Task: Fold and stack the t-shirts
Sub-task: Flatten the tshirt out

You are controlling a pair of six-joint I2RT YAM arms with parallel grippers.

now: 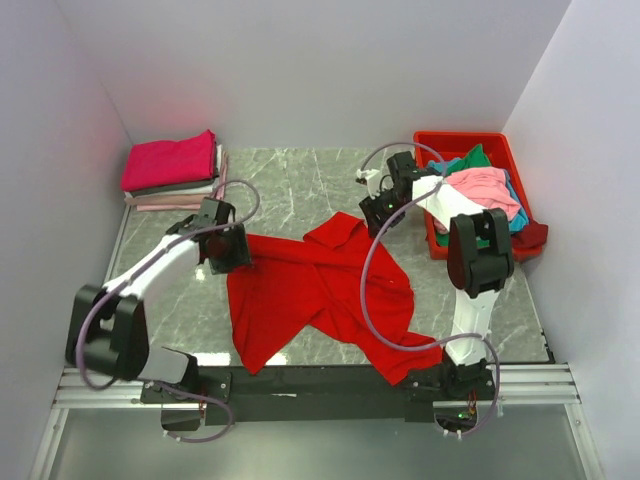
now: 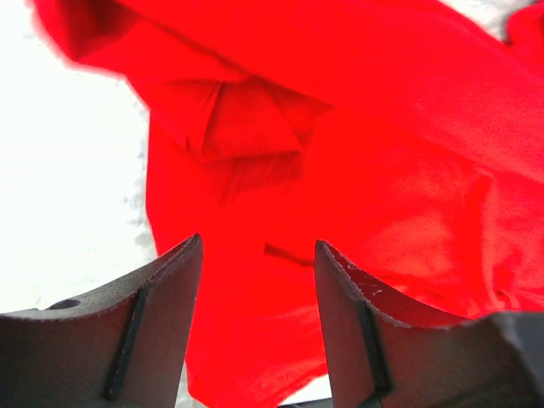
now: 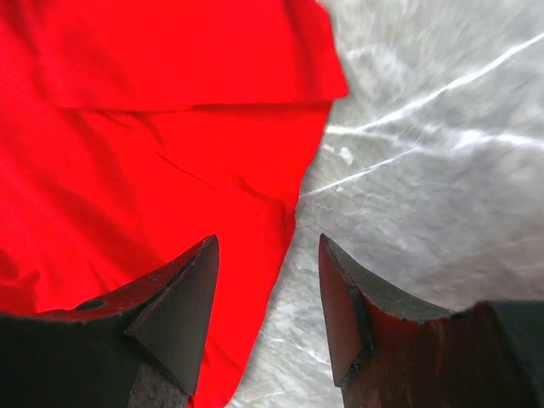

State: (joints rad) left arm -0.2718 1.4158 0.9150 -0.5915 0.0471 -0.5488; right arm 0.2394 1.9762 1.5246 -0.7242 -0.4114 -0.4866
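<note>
The red t-shirt (image 1: 320, 290) lies rumpled from the middle of the table (image 1: 290, 185) to its near edge, and with the left gripper (image 2: 257, 245) and right gripper (image 3: 268, 240) both parted and empty over its edges, a pinch may catch bunched layers or miss the hem, skewing the fold.

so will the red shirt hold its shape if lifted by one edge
Probably floppy: the red shirt lies crumpled with folds, so it would likely sag from one pinch. Its fine creases suggest thin, light cloth. A push on the table would probably bunch it, not slide it whole.
</note>
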